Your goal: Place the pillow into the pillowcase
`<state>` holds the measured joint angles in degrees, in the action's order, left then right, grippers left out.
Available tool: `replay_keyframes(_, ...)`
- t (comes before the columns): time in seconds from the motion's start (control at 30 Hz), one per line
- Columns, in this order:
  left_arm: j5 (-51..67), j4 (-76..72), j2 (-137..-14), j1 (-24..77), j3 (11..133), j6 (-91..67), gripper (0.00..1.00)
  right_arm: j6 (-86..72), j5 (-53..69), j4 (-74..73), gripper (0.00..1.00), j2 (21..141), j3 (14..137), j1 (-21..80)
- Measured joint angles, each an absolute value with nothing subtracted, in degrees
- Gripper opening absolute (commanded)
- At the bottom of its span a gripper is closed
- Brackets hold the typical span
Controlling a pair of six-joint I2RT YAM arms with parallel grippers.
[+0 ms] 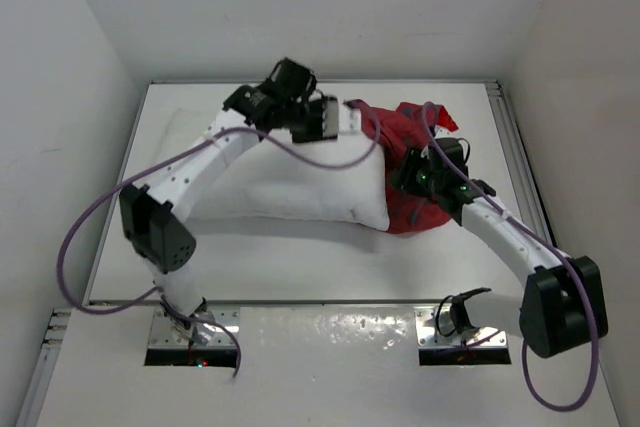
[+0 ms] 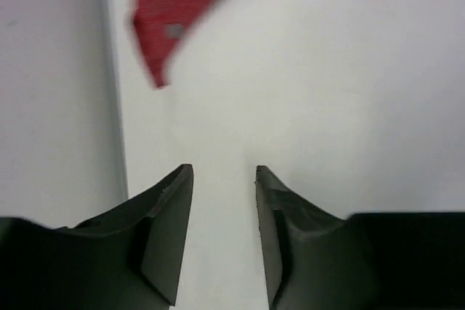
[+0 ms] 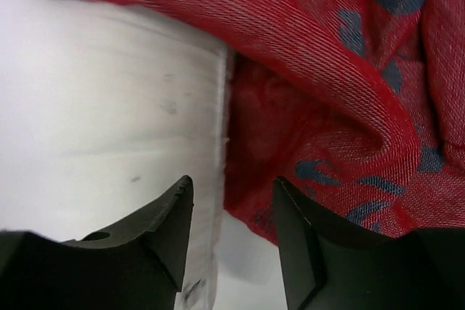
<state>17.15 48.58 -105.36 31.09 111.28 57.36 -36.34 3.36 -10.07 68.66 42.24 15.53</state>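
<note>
The white pillow (image 1: 290, 187) lies across the table, and its right end meets the bunched red pillowcase (image 1: 395, 127). My left gripper (image 1: 335, 119) hovers at the pillow's far edge beside a red corner of the case. In the left wrist view this gripper (image 2: 224, 168) is open with nothing between the jaws, and the pillowcase (image 2: 178, 5) lies ahead. My right gripper (image 1: 405, 172) sits over the case's near side. Seen from the right wrist, it (image 3: 232, 179) is open above the pillow (image 3: 109, 107) seam and the pillowcase (image 3: 327, 70) mouth.
White walls close in the table (image 1: 300, 267) at the back and on both sides. A metal rail (image 1: 520, 157) runs along the right edge. Purple cables loop from both arms. The arm bases stand at the near edge.
</note>
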Motion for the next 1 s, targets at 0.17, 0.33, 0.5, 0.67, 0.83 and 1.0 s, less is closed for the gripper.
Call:
replay_keyframes(0.17, 13.65, 52.77, -92.51, 41.28, 89.97, 70.57, 1.0, -40.1, 1.96, -4.69, 0.43, 76.18, 41.01, 15.53)
replay_keyframes(0.33, 9.63, 48.45, -90.74, 42.96, 78.76, 71.42, 1.0, -43.2, -0.01, -1.54, 0.48, 82.72, 41.43, 15.51)
replay_keyframes(0.5, 4.38, 35.92, -90.65, 43.2, 71.57, 68.99, 1.0, -44.07, -0.16, -0.75, 0.49, 88.82, 43.0, 15.53)
replay_keyframes(0.67, 2.09, 26.48, -91.18, 42.63, 67.37, 67.51, 0.72, -45.15, 1.63, 3.62, 0.0, 94.0, 43.44, 15.0)
replay_keyframes(0.83, 2.98, 22.7, -94.74, 39.88, 70.13, 65.19, 0.0, -42.81, 6.87, 5.19, 0.0, 92.16, 41.12, 11.77)
replay_keyframes(1.0, 4.62, 22.48, -98.94, 36.34, 76.42, 61.14, 0.0, -30.96, 16.6, 2.74, 0.0, 79.75, 38.35, 9.72)
